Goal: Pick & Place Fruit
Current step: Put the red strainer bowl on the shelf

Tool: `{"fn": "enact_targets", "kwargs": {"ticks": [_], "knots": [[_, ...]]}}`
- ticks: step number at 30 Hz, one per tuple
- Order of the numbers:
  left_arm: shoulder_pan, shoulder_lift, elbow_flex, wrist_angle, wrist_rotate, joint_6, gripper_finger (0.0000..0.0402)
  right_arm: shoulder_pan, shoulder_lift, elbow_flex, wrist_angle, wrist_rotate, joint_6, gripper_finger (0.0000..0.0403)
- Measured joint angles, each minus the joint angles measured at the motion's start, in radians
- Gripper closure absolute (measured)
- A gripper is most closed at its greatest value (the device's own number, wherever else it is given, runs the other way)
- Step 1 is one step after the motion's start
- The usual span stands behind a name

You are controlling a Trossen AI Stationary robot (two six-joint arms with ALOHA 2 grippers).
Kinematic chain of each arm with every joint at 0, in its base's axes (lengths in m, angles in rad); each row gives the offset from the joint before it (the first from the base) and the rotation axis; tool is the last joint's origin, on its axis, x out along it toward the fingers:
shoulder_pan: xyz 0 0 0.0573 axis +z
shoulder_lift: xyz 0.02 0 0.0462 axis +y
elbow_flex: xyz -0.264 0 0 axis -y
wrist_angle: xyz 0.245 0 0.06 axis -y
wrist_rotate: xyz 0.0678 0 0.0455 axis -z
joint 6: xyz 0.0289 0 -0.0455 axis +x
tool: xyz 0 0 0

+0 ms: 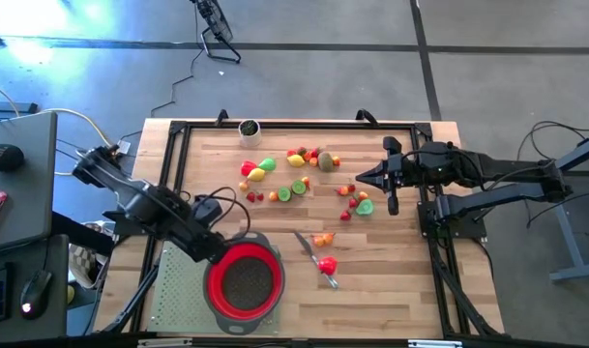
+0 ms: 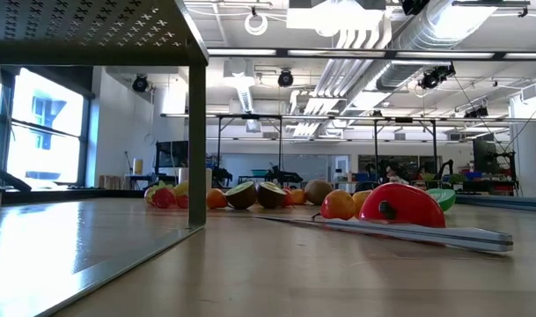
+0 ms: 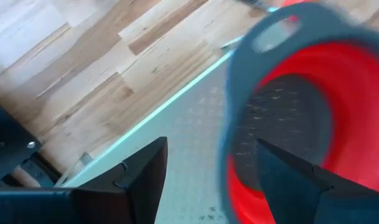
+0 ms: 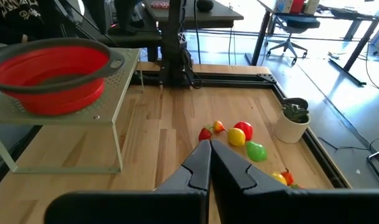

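Observation:
Several small toy fruits (image 1: 309,157) lie scattered over the middle of the wooden table, also seen in the right wrist view (image 4: 242,134) and the low view (image 2: 250,195). A red strainer with a grey rim (image 1: 244,280) sits on a raised perforated platform (image 1: 173,290) at the near left. My left gripper (image 1: 223,253) points steeply down, open over the strainer's left rim. In the left wrist view one finger (image 3: 289,177) is over the inside of the strainer (image 3: 338,106) and the other (image 3: 145,177) is outside it. My right gripper (image 1: 362,177) hangs shut and empty over the table's right part. My left gripper stands astride the strainer's grey rim (image 3: 229,146) from above. I cannot tell whether either finger touches it. The strainer rests on the platform.
A slim grey knife (image 2: 400,231) lies at the near middle with a red fruit (image 1: 326,264) on it and an orange one (image 1: 321,240) beside it. A white cup (image 1: 249,128) stands at the far edge. Black rails frame the table. The platform stands on thin legs (image 2: 195,141).

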Motion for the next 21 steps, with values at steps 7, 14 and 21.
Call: {"fn": "enact_targets", "kwargs": {"ticks": [7,14,21], "knots": [[0.0,0.0,-0.128,0.173,0.072,0.016,0.0172,0.0,0.0,0.0,0.0,0.0,0.0,0.0401],[0.0,0.0,-0.21,0.245,0.079,-0.015,0.0172,0.0,0.0,0.0,0.0,0.0,-0.001,0.0401],[0.0,0.0,-0.218,0.285,0.09,-0.02,0.0194,0.0,0.0,0.0,0.0,0.0,-0.027,0.0401]]}}
